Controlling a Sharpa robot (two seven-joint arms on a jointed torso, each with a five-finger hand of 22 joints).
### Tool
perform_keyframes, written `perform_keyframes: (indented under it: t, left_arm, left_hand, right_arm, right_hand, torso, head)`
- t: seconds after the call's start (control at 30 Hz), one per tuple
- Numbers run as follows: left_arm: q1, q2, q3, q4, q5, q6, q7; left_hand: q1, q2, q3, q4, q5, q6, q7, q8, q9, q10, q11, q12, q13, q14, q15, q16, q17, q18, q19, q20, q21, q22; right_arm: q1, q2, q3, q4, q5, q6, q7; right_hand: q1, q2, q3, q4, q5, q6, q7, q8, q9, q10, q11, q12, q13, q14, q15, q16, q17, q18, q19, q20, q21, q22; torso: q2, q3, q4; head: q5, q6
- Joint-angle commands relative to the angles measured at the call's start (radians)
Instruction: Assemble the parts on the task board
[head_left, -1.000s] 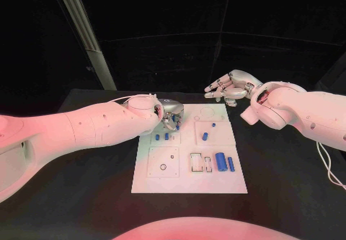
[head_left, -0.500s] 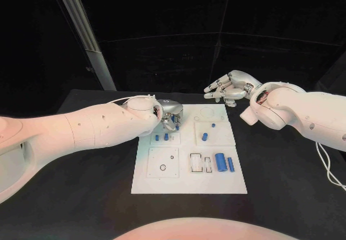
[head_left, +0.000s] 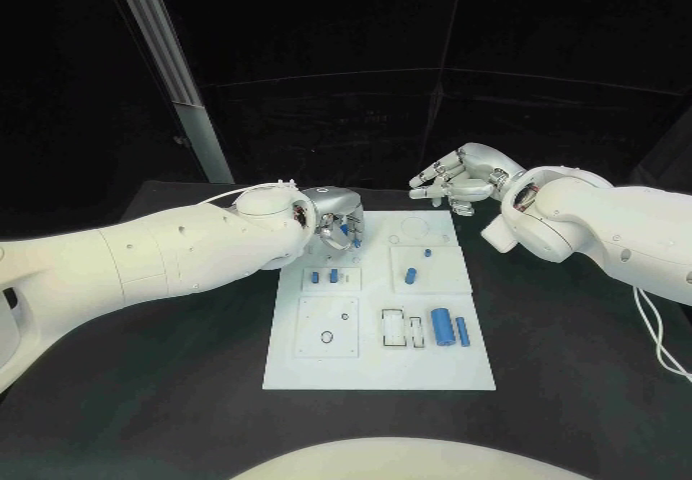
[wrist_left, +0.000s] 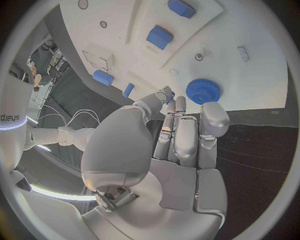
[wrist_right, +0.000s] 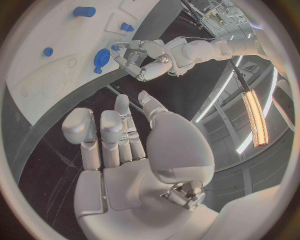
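In the head view the white task board (head_left: 378, 310) lies in the middle of the black table (head_left: 173, 380), its long side running away from the robot. The left hand (head_left: 336, 216) hangs over the board's far left corner, fingers curled downward — whether they pinch anything cannot be told here. Small blue parts (head_left: 333, 274) stand in the square just nearer than that hand, more (head_left: 411, 272) sit in the square toward the right edge, and two longer blue pieces (head_left: 450, 326) lie beside a slot near the right edge. The right hand (head_left: 459, 180) hovers beyond the board's far right corner, off the board, fingers loosely bent and holding nothing. In the left wrist view the left hand (wrist_left: 181, 135) has its fingers pressed together, their tips meeting the thumb just beside a blue toothed gear (wrist_left: 202, 91) lying on the board — a small blue bit shows at the fingertips, though a grip cannot be confirmed. In the right wrist view the right hand (wrist_right: 119, 135) is empty, fingers apart, with the gear (wrist_right: 102, 57) near the left hand (wrist_right: 139, 62) at the board's edge
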Motion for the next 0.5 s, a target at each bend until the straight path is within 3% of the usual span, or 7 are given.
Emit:
perform_keyframes:
  t: [0.03,0.13,0.23,0.5]
  left_arm:
    - [0.001,-0.017,0.006,0.018,0.027,-0.018,0.007]
    - [0.002,-0.043,0.010,0.035,0.039,0.008,0.000]
    - [0.002,-0.067,0.011,0.048,0.047,0.031,-0.005]
    - [0.002,-0.117,0.011,0.067,0.065,0.059,-0.016]
  left_hand:
    - [-0.003,0.006,-0.001,0.005,-0.002,0.006,-0.001,-0.002,-0.001,0.005,0.000,0.001,-0.003,0.028,0.000,0.004,-0.001,-0.020,0.007,-0.001,0.005,0.008]
    - [-0.004,0.005,-0.002,0.005,-0.002,0.006,-0.001,-0.003,-0.002,0.005,0.000,0.000,-0.005,0.028,0.000,0.003,-0.003,-0.020,0.007,-0.001,0.005,0.009]
    - [-0.006,0.004,-0.003,0.006,-0.002,0.006,-0.001,-0.004,-0.003,0.005,0.000,-0.001,-0.007,0.027,0.000,0.002,-0.004,-0.020,0.006,-0.001,0.004,0.009]
    - [-0.008,0.003,-0.005,0.007,-0.002,0.006,-0.002,-0.005,-0.005,0.006,0.000,-0.002,-0.010,0.027,0.000,0.001,-0.007,-0.019,0.006,-0.001,0.003,0.008]
  right_arm:
    - [0.002,0.000,0.001,0.001,-0.001,0.002,0.007]
    - [0.002,-0.001,0.001,0.001,-0.001,0.004,0.006]
    - [0.002,0.000,0.001,0.000,-0.001,0.005,0.006]
    - [0.002,0.000,0.001,0.000,-0.001,0.006,0.004]
  right_hand:
    - [-0.009,-0.001,0.001,0.000,0.005,-0.004,0.001,-0.005,-0.001,0.004,-0.001,-0.004,-0.001,0.008,0.000,-0.006,0.002,0.007,0.001,-0.003,-0.002,0.000]
    - [-0.009,-0.001,0.001,0.000,0.005,-0.004,0.001,-0.005,-0.001,0.004,-0.001,-0.004,-0.001,0.008,0.000,-0.006,0.002,0.007,0.001,-0.003,-0.002,0.000]
    - [-0.009,-0.001,0.001,0.000,0.005,-0.004,0.001,-0.005,-0.001,0.004,-0.001,-0.004,-0.001,0.008,0.000,-0.006,0.002,0.007,0.001,-0.003,-0.002,0.000]
    - [-0.012,-0.001,0.001,0.001,0.005,-0.004,0.001,-0.005,-0.001,0.006,-0.001,-0.004,-0.003,0.008,0.000,-0.007,0.001,0.007,0.001,-0.003,-0.003,-0.001]
  torso:
    - [0.000,0.0003,0.0010]
    - [0.000,0.0005,0.0016]
    - [0.001,0.0009,-0.0021]
    - [0.001,-0.0002,0.0010]
  head:
    - [0.001,0.000]
    - [0.005,0.001]
    - [0.013,0.004]
    - [0.012,0.003]
